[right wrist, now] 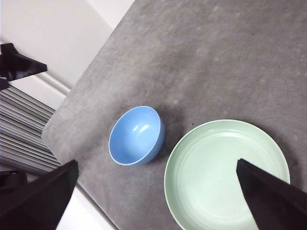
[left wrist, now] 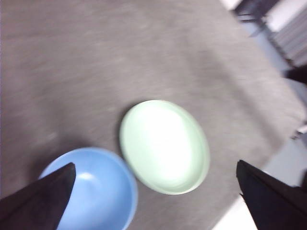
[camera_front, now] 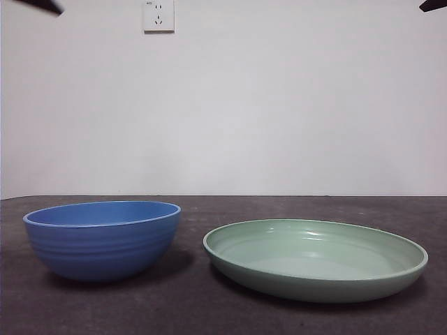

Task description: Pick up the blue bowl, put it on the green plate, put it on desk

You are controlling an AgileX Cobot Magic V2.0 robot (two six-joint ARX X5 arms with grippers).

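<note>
Bowl [camera_front: 103,239] upright on desk [camera_front: 209,307], at left, just beside plate [camera_front: 316,259] at right, apart from it. Left gripper [left wrist: 153,201] high over both dishes, jaws wide apart. Right gripper [right wrist: 153,201] likewise high above, jaws spread, holding nothing.

My front camera sits low at desk [camera_front: 209,307] height, facing the wall. Both wrist cameras look down from high; all 3 share the blue bowl [camera_front: 103,239] and green plate [camera_front: 316,258].
</note>
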